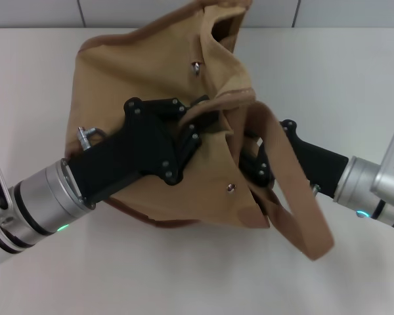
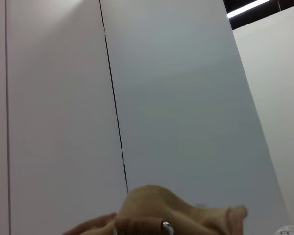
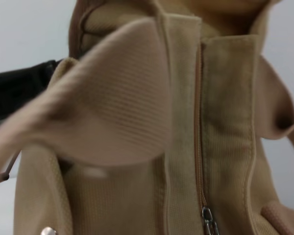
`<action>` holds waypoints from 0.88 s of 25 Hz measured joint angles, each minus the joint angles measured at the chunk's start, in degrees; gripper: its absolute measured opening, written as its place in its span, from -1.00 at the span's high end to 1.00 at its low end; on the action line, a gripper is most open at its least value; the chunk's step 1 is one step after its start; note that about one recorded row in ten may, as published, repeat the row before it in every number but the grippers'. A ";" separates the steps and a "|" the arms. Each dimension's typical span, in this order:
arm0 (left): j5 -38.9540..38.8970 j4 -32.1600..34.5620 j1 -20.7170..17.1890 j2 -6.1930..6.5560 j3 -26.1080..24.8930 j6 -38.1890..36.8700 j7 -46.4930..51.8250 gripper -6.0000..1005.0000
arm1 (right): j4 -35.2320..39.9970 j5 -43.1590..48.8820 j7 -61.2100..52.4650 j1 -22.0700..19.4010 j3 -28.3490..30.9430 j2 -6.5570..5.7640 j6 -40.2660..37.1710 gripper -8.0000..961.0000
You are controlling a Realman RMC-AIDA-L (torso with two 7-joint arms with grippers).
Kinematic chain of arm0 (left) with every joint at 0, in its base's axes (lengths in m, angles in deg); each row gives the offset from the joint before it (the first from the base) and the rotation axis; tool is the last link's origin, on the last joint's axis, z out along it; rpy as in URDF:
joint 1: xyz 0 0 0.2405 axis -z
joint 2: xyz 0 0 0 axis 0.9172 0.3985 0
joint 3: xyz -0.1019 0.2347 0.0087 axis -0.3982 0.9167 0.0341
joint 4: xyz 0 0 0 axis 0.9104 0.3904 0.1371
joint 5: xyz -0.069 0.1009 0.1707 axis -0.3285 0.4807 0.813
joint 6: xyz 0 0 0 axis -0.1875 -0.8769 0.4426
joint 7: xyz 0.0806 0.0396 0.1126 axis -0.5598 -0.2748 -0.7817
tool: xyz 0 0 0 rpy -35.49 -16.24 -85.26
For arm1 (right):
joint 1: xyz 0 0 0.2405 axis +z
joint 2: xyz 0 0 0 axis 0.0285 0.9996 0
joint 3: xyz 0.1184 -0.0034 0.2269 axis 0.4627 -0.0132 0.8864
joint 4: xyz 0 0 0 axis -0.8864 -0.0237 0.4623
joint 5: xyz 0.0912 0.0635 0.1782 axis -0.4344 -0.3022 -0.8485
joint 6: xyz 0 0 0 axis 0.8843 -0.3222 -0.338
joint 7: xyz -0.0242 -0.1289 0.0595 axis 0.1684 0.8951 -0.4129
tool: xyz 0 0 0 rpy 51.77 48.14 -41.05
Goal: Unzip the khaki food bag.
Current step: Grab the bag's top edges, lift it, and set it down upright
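Note:
The khaki food bag (image 1: 138, 72) lies crumpled on the white table (image 1: 354, 79). My left gripper (image 1: 200, 121) reaches over it from the near left and is shut on a fold of fabric at the bag's middle. That fold (image 2: 157, 205) fills the lower edge of the left wrist view. My right gripper (image 1: 253, 164) comes in from the right and is tucked against the bag's side, under a webbing handle (image 1: 295, 197). In the right wrist view the brown zipper (image 3: 199, 122) runs closed along the bag (image 3: 230, 122), down to its metal pull (image 3: 208, 223).
A silver snap (image 1: 230, 188) shows on the bag's near face. A small silver fitting (image 1: 196, 65) sits higher up. Pale wall panels (image 2: 186, 98) stand behind the table.

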 joint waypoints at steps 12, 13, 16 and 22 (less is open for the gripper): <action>0.06 -0.58 0.16 -0.01 0.75 -0.14 -0.27 0.85 | -3.11 -0.79 2.54 1.16 1.46 0.06 3.19 0.23; 0.06 -0.58 0.15 -0.01 0.80 -0.21 -0.21 0.85 | -3.42 -0.88 2.78 1.18 1.63 0.06 3.40 0.23; 0.07 -0.77 0.23 -0.01 1.22 -0.27 -0.22 0.85 | -4.02 -0.95 2.98 1.29 1.78 0.07 3.57 0.31; 0.09 -1.43 0.55 -0.01 1.58 -0.33 -0.51 0.85 | -4.84 -1.00 3.06 1.88 1.83 0.06 3.70 0.66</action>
